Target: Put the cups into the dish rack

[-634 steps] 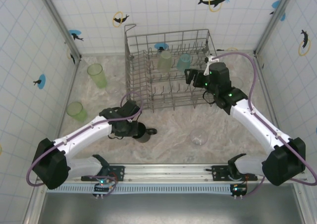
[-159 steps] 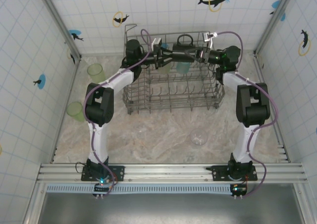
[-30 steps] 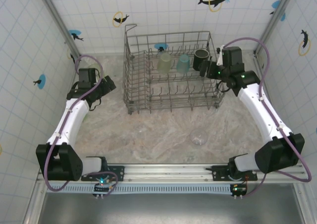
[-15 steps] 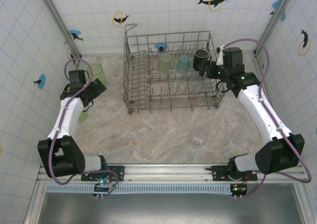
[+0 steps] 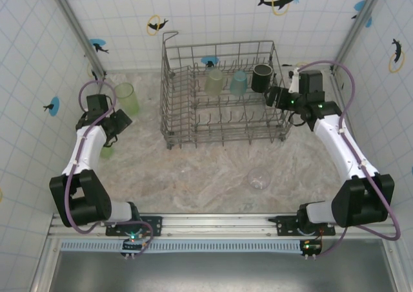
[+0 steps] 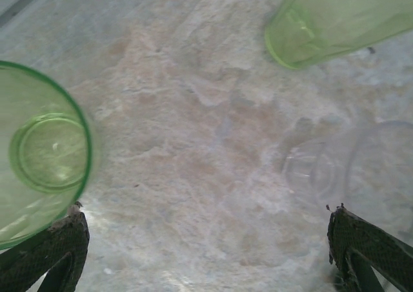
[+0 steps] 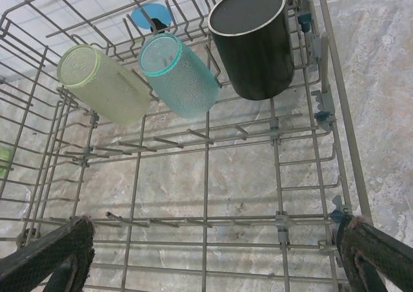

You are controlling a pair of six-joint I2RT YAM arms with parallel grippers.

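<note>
**Left wrist view.** We find one green tumbler [image 6: 42, 156] cut by the left edge and a second green tumbler [image 6: 335, 14] cut by the top edge. The left tool [image 6: 206, 256] is cropped to its fingertips [image 6: 51, 253] at the bottom corners. A faint glassy outline [image 6: 322, 169] on the bench [image 6: 193, 130] is too pale for us to identify.

**Right wrist view.** The dish rack [image 7: 206, 176] runs past the frame. The right tool [image 7: 213, 260] is cropped alike. A green sliver [image 7: 3, 157] at the left edge cannot be named.

**Top view.** The left arm covers most of a green cup [image 5: 105, 152].
</note>
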